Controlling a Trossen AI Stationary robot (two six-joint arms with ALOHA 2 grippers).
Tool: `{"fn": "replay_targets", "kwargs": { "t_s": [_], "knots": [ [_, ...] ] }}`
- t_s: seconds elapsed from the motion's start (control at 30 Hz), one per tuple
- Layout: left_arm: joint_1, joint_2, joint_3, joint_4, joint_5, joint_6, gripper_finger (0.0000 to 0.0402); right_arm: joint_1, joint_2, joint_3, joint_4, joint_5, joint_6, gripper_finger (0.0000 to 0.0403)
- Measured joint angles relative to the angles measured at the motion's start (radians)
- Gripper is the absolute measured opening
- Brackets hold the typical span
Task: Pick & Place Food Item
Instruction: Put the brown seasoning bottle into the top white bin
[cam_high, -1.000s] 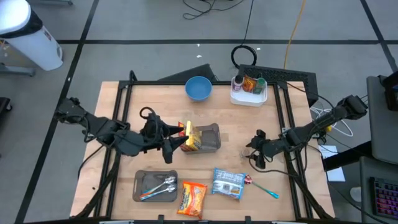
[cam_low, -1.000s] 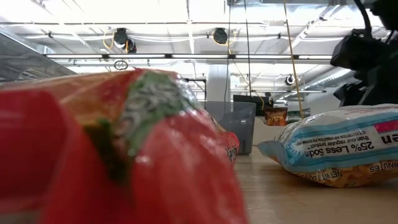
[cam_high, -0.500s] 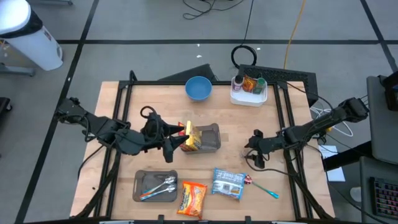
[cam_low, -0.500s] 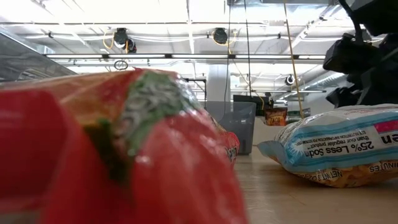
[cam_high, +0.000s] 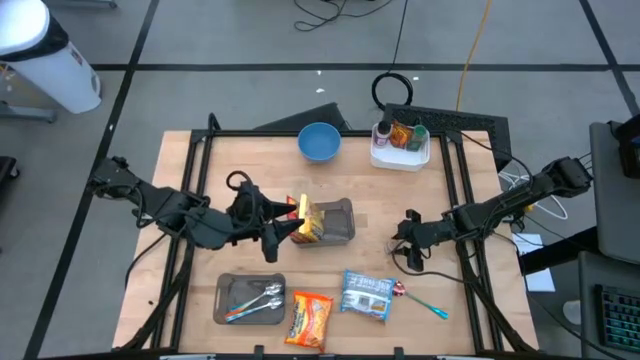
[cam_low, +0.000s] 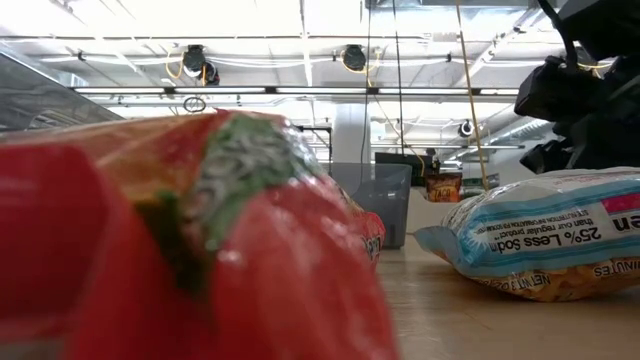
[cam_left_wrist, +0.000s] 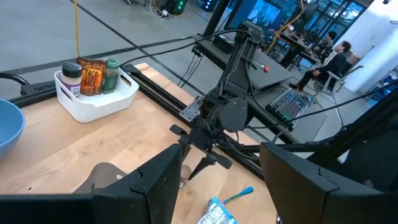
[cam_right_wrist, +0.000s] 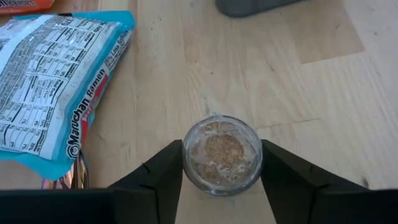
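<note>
Sitting upright on the bare wood, your small clear jar (cam_right_wrist: 222, 154) of brownish crumbs is at about 3 o'clock from table centre. The right wrist view looks straight down into its open mouth. The right gripper (cam_right_wrist: 221, 168) straddles it: fingers (cam_right_wrist: 160, 169) part open and closing, one on each side of the glass, close to the rim. You cannot tell whether either pad touches. In the high view that gripper (cam_high: 405, 243) is low over the table, arm reaching in from 3 o'clock.

At 7 o'clock from the jar lies the blue-and-white noodle packet (cam_right_wrist: 46, 81), back panel up in the wrist view, well apart from the glass. In the high view the packet (cam_high: 366, 294) lies flat near the front edge, with an orange-red snack bag (cam_high: 309, 318) just beside it at its 9 o'clock. A spoon with a blue handle (cam_high: 425, 302) lies at the packet's 3 o'clock.

The grey bin (cam_high: 333, 221) stands at table centre. The left gripper (cam_high: 283, 232) is at its 9 o'clock side, high above the table. You cannot tell its grip from above; the left wrist view shows its fingers (cam_left_wrist: 155, 180) set apart.

A grey tray (cam_high: 250, 297) with cutlery lies at 7 o'clock, a blue bowl (cam_high: 319, 142) at 12 o'clock, and a white tub (cam_high: 400, 146) of jars at 1 o'clock.
</note>
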Motion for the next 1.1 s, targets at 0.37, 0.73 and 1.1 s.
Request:
{"fn": "replay_targets", "kwargs": {
  "t_s": [0.37,0.73,1.1],
  "knots": [
    [0.0,0.0,0.0,-0.073,0.001,-0.019,0.0223,0.0,0.002,0.034,0.027,0.0,0.014,0.017],
    [0.016,0.0,0.0,-0.094,0.002,-0.021,0.0223,-0.05,0.002,0.279,-0.195,-0.002,-0.113,0.017],
    [0.101,0.0,0.0,-0.089,0.001,0.045,0.0223,-0.198,-0.023,0.526,-0.314,-0.006,-0.194,0.0169]
  ]
}}
